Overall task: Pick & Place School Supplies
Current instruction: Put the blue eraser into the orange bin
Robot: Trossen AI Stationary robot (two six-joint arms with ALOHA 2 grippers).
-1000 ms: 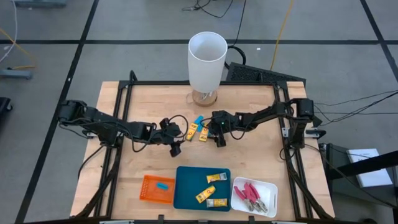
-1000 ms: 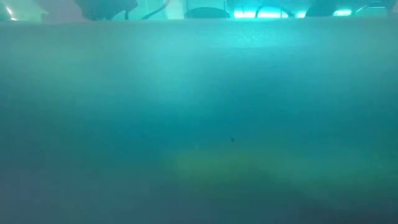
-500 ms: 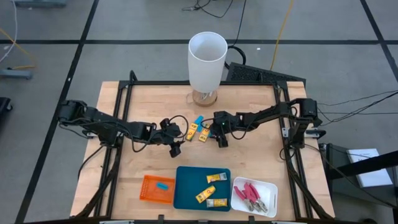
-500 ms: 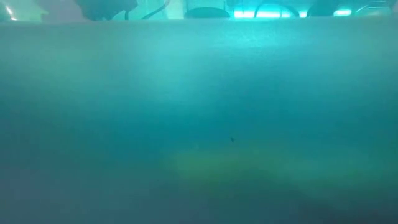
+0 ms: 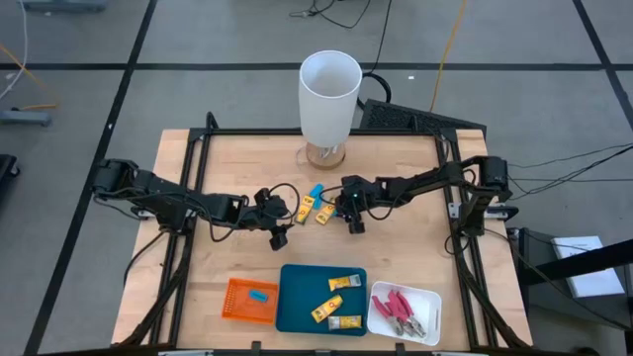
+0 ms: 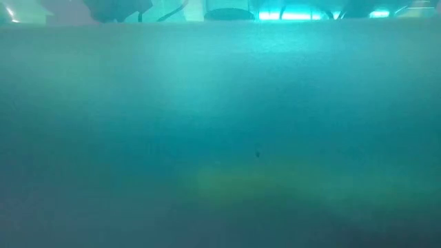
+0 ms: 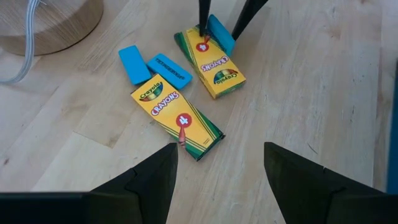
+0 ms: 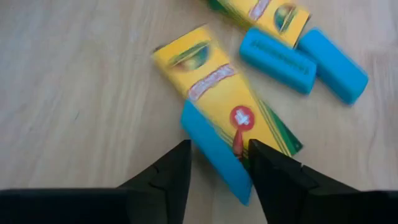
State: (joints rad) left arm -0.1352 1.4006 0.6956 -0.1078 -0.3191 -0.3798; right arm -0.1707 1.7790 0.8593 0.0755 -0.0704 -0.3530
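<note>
"CRAYONS" on yellow boxes

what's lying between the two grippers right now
In the high view, two yellow crayon boxes and blue erasers lie between left gripper and right gripper.

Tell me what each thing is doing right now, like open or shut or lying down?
Left end effector, open, holding nothing.
Right end effector, down at a blue eraser.
That blue eraser, lying on a crayon box.
Other crayon box, shut, lying flat.
White cylinder, upright, open-topped.
Teal tray, holding three crayon boxes.
</note>
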